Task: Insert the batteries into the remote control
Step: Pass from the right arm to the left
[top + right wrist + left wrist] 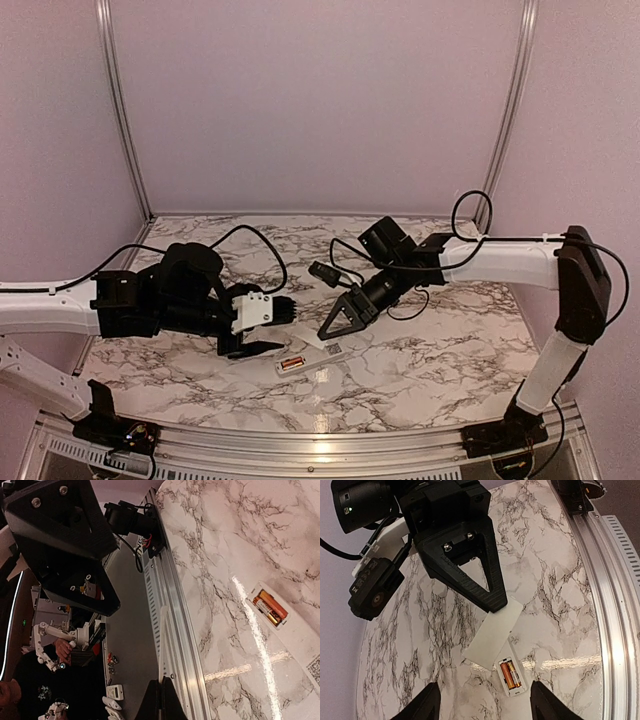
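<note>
The white remote control (325, 355) lies face down on the marble table with its battery bay open. Two batteries (510, 674), orange and dark, lie side by side in the bay; they also show in the right wrist view (270, 608). My right gripper (328, 333) is shut on a thin white battery cover (492, 632) and holds it tilted well above the remote. In the right wrist view the cover (160, 645) shows edge-on between the shut fingers. My left gripper (485, 707) is open and empty, hovering over the bay end of the remote (519, 691).
The table's aluminium front rail (615, 605) runs close to the remote. Beyond the rail, the right wrist view shows a lower shelf with spare remotes (114, 692) and small batteries (111, 658). The left arm's own black cable (262, 245) loops above it.
</note>
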{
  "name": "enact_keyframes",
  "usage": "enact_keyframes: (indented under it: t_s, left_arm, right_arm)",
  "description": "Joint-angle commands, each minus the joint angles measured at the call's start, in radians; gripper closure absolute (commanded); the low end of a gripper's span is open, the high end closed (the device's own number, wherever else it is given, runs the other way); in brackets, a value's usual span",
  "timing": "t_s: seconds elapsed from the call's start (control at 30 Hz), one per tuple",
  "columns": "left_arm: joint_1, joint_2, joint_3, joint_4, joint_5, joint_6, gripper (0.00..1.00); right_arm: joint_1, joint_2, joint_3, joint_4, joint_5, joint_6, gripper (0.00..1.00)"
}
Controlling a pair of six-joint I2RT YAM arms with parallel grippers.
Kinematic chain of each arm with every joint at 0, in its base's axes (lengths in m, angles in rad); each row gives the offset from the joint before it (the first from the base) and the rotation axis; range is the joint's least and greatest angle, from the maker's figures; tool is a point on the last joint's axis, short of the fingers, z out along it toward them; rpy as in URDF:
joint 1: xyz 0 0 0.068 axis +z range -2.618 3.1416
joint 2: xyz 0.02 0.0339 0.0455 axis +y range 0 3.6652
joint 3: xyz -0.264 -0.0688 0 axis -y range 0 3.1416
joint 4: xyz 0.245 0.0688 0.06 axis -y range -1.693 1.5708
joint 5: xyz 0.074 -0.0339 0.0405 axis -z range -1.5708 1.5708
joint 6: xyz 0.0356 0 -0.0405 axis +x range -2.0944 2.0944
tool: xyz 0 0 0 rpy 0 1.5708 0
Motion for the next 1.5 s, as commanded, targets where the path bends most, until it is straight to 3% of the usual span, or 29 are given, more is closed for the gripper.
enact_keyframes:
  t_s: [0.0, 0.73, 1.03, 1.27, 1.47]
  left_arm:
    - [-0.045, 0.073, 0.048, -0.064, -0.101, 0.103, 0.37]
    - [-0.127, 0.134, 0.088, -0.093, -0.173, 0.162, 0.42]
    - [-0.143, 0.144, 0.087, -0.084, -0.167, 0.185, 0.53]
    - [-0.147, 0.15, 0.089, -0.089, -0.166, 0.192, 0.53]
    - [-0.152, 0.149, 0.08, -0.088, -0.162, 0.2, 0.6]
  right_arm:
    - [0.02, 0.011, 0.014, 0.017, -0.046, 0.001, 1.0]
    - [0.066, 0.031, -0.014, 0.031, -0.066, 0.007, 1.0]
    - [0.066, 0.041, -0.023, 0.04, -0.08, 0.011, 1.0]
    - [0.066, 0.043, -0.025, 0.04, -0.083, 0.012, 1.0]
    - [0.066, 0.044, -0.027, 0.046, -0.088, 0.018, 1.0]
